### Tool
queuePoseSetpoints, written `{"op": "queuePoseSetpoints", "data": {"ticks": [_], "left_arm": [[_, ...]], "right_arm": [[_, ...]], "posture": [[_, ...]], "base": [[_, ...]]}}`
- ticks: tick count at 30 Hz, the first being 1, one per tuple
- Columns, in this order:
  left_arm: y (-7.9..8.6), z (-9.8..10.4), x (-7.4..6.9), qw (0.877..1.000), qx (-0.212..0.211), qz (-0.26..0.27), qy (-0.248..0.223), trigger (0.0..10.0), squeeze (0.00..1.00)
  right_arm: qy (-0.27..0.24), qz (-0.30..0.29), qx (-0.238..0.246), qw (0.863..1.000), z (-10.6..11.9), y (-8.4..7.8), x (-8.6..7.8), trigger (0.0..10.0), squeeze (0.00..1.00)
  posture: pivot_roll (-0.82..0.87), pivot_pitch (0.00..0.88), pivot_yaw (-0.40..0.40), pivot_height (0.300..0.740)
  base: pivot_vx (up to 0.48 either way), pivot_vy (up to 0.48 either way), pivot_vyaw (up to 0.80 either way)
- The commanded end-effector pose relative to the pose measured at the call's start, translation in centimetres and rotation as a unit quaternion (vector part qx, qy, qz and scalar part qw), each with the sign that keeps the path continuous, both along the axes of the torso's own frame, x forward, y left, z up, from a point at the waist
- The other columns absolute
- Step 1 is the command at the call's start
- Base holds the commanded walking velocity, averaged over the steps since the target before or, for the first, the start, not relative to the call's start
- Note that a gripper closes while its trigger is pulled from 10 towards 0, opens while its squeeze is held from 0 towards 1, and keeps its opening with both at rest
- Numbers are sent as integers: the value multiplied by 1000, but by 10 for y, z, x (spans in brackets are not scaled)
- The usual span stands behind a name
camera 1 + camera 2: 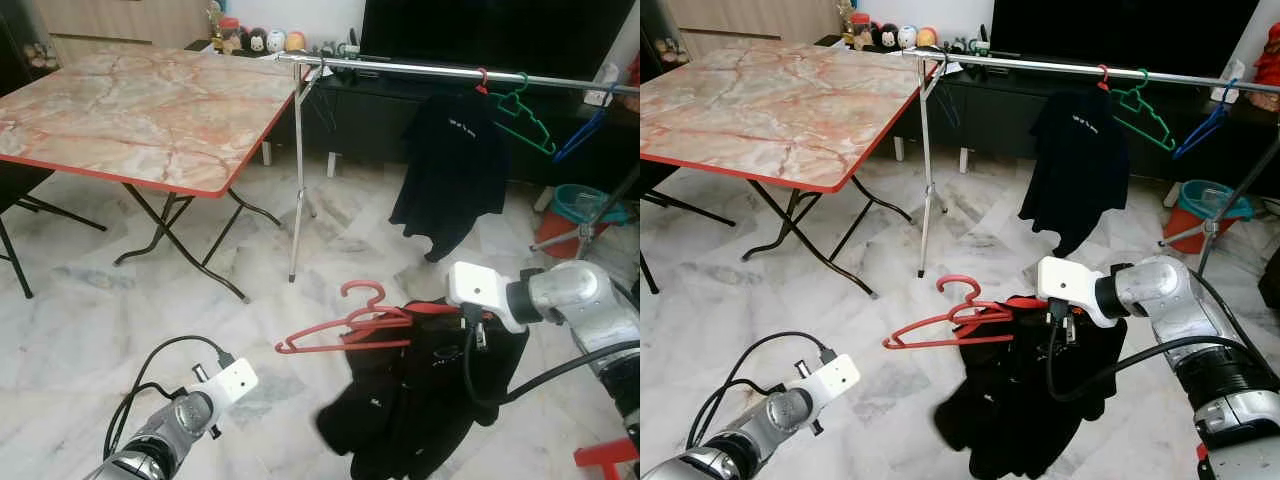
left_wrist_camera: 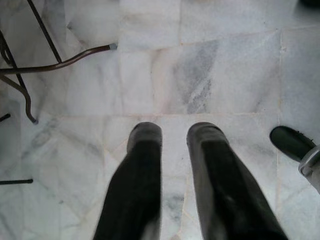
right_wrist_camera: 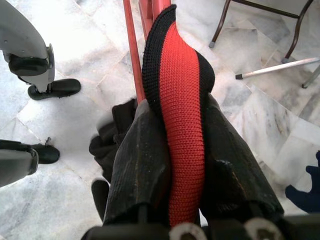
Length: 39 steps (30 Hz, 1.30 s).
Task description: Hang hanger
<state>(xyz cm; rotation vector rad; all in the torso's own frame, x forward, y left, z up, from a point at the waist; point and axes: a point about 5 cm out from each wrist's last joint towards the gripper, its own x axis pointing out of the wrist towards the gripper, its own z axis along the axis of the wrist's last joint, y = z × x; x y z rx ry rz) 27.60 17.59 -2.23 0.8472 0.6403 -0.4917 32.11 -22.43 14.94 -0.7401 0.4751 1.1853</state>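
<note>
Gripping shirt collar (image 3: 176, 100) (red hanger (image 1: 345, 325))

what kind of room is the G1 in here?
Likely a home living room used for drying laundry: marble-tiled floor, folding table, a clothes rail with hangers, and a dark TV on a low cabinet behind.

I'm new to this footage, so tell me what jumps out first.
The right gripper holds a red hanger carrying a black shirt above the marble floor. Behind it, a silver clothes rail already bears another black shirt, with a marble-top folding table on the left.
</note>
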Motion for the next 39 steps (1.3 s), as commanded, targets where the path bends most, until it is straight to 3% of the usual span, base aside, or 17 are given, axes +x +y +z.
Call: {"op": "queuePoseSetpoints", "data": {"ticks": [1,9,12,13,14,15,20,25,26,27,30,39], "left_arm": [[1,5,5,1000,-2,-1,-16,10000,1000],[5,40,32,987,-76,45,-136,10000,1000],[7,55,41,974,-139,63,-168,10000,1000],[5,64,44,964,-194,55,-172,10000,1000],[2,68,45,959,-226,38,-166,10000,835],[-1,71,45,957,-245,15,-155,10000,0],[-7,78,42,954,-271,-79,-100,10000,0],[-6,85,43,951,-278,-120,-56,10000,0],[-6,85,43,952,-272,-134,-44,10000,51],[-5,87,43,950,-274,-144,-34,10000,1000],[-5,100,47,941,-294,-163,-29,10000,1000],[-20,108,49,928,-315,-199,6,10000,1000]], "right_arm": [[-14,-3,5,1000,8,-2,2,10000,0],[1,-8,10,1000,-13,7,-3,10000,0],[8,-15,13,1000,-23,11,-5,10000,0],[15,-13,14,1000,-28,12,-7,10000,0],[20,-14,17,1000,-32,14,-8,10000,0],[23,-14,18,999,-34,15,-9,10000,0],[28,-17,17,999,-44,21,-10,10000,0],[31,-15,20,999,-48,25,-10,10000,0],[31,-16,19,999,-49,26,-10,10000,0],[31,-15,17,999,-50,26,-10,10000,0],[30,-14,17,999,-52,29,-9,10000,0],[30,6,30,999,-53,40,-10,10000,0]], "posture": [[89,0,-23,740],[96,0,-25,740],[101,0,-23,740],[104,0,-24,740],[104,0,-24,740],[104,0,-24,740],[114,0,-29,740],[117,0,-30,740],[116,0,-29,740],[117,0,-28,740],[117,0,-25,740],[115,0,-20,740]], "base": [[0,0,0],[0,0,0],[0,0,0],[0,0,0],[0,0,0],[0,0,0],[0,0,0],[0,0,0],[0,0,0],[0,0,0],[0,0,0],[0,0,0]]}}
